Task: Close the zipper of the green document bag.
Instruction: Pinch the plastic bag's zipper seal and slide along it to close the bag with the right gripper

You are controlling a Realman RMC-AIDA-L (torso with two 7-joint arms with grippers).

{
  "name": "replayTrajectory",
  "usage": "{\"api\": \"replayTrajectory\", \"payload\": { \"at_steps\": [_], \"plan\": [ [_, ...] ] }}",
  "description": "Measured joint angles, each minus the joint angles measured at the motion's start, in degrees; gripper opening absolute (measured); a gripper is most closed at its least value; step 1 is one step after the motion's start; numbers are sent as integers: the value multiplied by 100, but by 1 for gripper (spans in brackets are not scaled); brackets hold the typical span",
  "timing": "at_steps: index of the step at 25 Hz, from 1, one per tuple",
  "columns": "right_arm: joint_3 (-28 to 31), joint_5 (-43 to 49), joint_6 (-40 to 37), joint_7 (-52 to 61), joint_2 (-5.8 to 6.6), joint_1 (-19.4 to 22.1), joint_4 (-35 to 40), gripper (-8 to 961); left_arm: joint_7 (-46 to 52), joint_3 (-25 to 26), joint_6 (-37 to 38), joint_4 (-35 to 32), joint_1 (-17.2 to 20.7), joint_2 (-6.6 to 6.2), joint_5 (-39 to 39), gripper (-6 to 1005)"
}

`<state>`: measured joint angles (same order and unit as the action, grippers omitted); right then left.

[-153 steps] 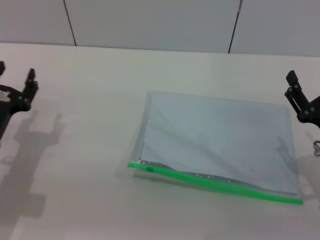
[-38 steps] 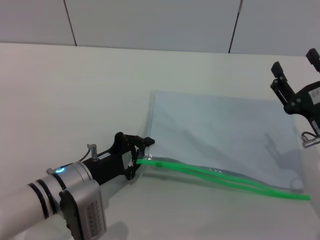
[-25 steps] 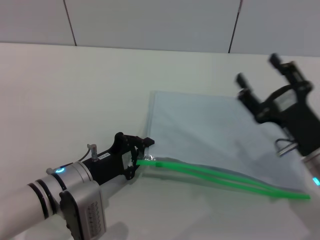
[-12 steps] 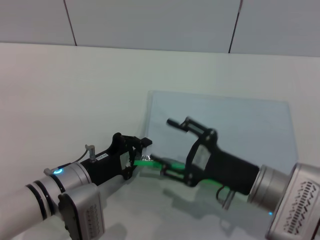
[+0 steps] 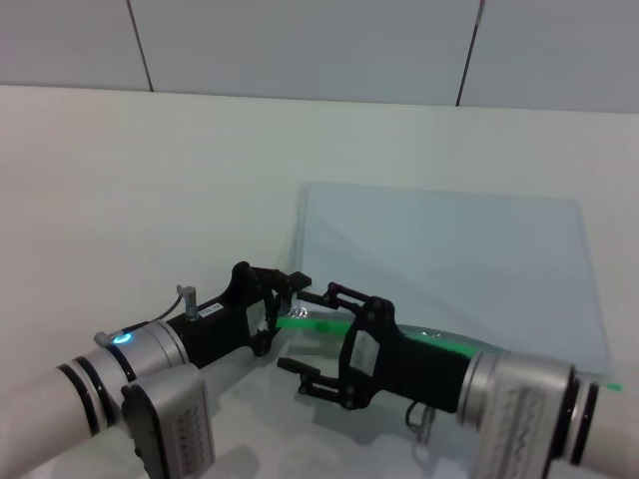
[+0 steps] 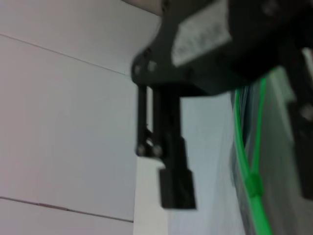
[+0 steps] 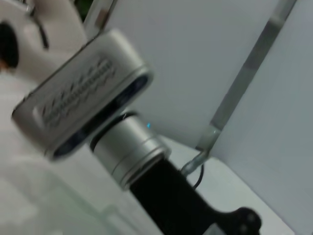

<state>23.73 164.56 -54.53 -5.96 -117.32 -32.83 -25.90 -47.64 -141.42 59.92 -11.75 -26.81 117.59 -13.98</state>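
The green document bag (image 5: 449,254) lies flat on the white table, pale blue-grey, with its zipper (image 5: 318,323) along the near edge. My left gripper (image 5: 290,291) reaches in from the lower left and is shut on the bag's near left corner, at the end of the zip strip. Right beside it, my right gripper (image 5: 318,340) is open, its two fingers (image 5: 336,293) spread on either side of the green strip. The left wrist view shows the zipper (image 6: 240,132) with its small slider (image 6: 253,185) and a dark finger of the right gripper (image 6: 172,166).
The white table (image 5: 150,180) runs back to a grey panelled wall (image 5: 300,45). My right arm (image 5: 519,399) covers the middle of the zip strip; its far end (image 5: 611,386) shows at the right. The right wrist view shows my left arm (image 7: 117,142).
My right arm has swung from the far right across the bag to its near left corner, gripper open. The left gripper has closed on the corner.
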Motion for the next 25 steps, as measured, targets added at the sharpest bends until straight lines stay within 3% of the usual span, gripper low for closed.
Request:
{"api": "replayTrajectory", "payload": {
  "at_steps": [11,17,25],
  "plan": [
    [127,-54,405,-1273,-19,191,-237,617,-20,0,33,-3,11,-9,9,46],
    [332,-57,411,-1649,-22,320,-239,430,-85,0,57,-4,22,-9,10,46],
    [371,-56,581,-1961,-35,371,-258,404,-96,0,77,-105,38,-14,10,46]
  ]
}}
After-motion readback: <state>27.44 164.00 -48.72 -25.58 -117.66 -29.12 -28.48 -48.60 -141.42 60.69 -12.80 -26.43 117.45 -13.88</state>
